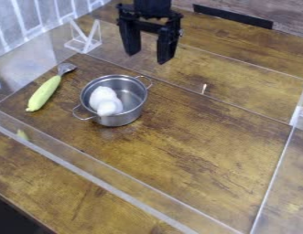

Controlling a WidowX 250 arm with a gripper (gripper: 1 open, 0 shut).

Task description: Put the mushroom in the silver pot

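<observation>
in the one camera view, you have the mushroom point(104, 101) lying inside the silver pot point(113, 110), toward the side nearer the long yellow-green item. its pale, rounded shape shows well against the steel, though you cannot make out the reddish cap from here. the pot sits upright on the wooden surface point(197, 142), a handle sticking out on either side.

your gripper point(147, 53) hangs beyond the pot, well apart from it, near the far edge of the surface. its fingers stand wide apart, and you see nothing held between them.

as for handling, the mushroom looks like a light toy, smooth and probably firm or only slightly yielding, so you shouldn't need much squeeze. its rounded stem could roll or slip if you pinch it off centre. if it needs lifting again, take it across the thick middle of the stem, fingers on either long side, and come straight down so you don't knock the pot's low wall. the pot itself seems thin and light enough to skid or tip if you catch a handle.

since the mushroom already rests in the pot, you probably have nothing left to grasp; your best move is to keep the arm away from both.
</observation>
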